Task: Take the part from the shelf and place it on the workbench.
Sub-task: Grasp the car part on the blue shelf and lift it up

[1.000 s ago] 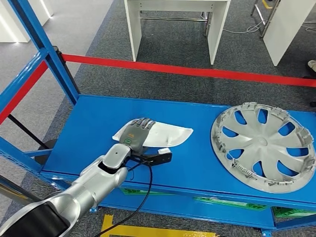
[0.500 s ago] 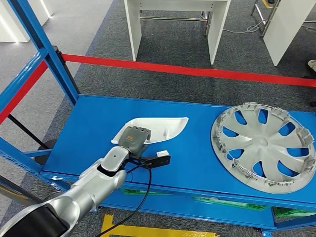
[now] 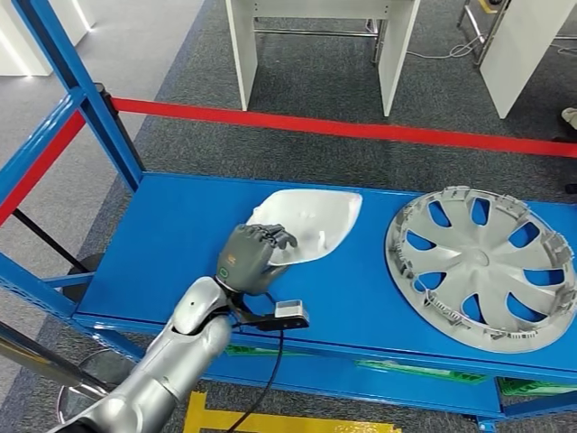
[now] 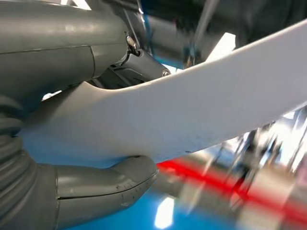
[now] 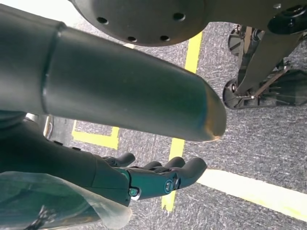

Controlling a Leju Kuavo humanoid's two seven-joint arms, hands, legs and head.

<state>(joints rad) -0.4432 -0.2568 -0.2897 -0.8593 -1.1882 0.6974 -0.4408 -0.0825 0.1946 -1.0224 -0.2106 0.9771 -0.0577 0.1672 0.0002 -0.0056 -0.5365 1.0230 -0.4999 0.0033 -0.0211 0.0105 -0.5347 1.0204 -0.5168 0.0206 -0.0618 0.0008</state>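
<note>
The part is a white, curved plastic shell (image 3: pixel 316 224). It is tilted up off the blue shelf deck (image 3: pixel 163 239) near the middle. My left hand (image 3: pixel 253 255) grips its near edge, fingers curled over the top. In the left wrist view the white shell (image 4: pixel 203 110) runs between the grey thumb (image 4: pixel 108 184) underneath and the fingers above. My right hand (image 5: pixel 159 179) hangs over the floor, its fingers stretched out and apart with nothing in them.
A silver wheel cover (image 3: pixel 480 266) lies on the right part of the shelf deck. A blue shelf post (image 3: pixel 81 90) rises at the left. Beyond the shelf are a red barrier belt (image 3: pixel 340 129) and white table legs (image 3: pixel 398 54).
My left hand has closed on the white shell, tipped its near edge up off the deck and carried it a little to the right. The wheel cover has not moved.
</note>
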